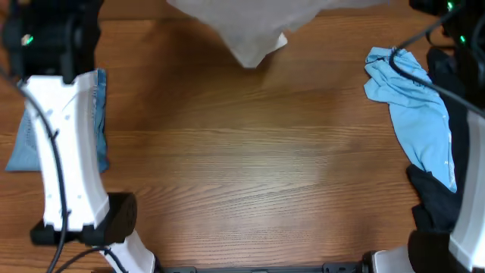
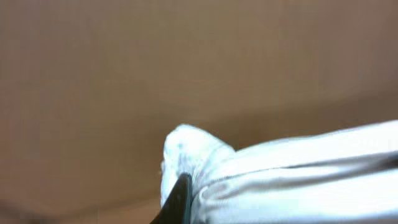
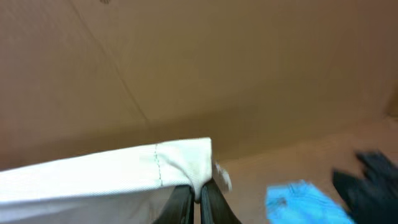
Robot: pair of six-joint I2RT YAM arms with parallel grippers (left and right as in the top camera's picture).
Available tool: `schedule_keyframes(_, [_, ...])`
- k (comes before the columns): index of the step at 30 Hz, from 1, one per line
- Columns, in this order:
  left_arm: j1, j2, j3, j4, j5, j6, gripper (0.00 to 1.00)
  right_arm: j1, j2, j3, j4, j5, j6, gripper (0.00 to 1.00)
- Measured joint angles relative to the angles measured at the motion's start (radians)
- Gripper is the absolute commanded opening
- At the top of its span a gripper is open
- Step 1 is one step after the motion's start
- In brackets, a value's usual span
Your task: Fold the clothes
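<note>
Denim [image 1: 97, 114] lies flat on the table [image 1: 242, 174], partly under the left arm [image 1: 64, 152]. The left gripper [image 2: 185, 198] is pinched tight on a bunched edge of the pale shorts [image 2: 298, 174], with cloth trailing off to its right. The right gripper [image 3: 196, 198] is clamped on a stitched corner of the same shorts, which stretch away to its left. Below it and to its right lie a light blue shirt [image 3: 298, 202] and a dark garment [image 3: 370, 180].
</note>
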Motion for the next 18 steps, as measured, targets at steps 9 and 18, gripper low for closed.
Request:
schedule_keyframes(9, [0.011, 0.141, 0.002, -0.506, 0.044, 0.000, 0.04, 0.000, 0.090, -0.096, -0.323, -0.016, 0.052, 0.04])
schedule_keyframes(18, [0.032, 0.400, -0.035, -0.676, 0.134, -0.045, 0.04, 0.000, 0.175, -0.444, -0.270, -0.048, 0.053, 0.04])
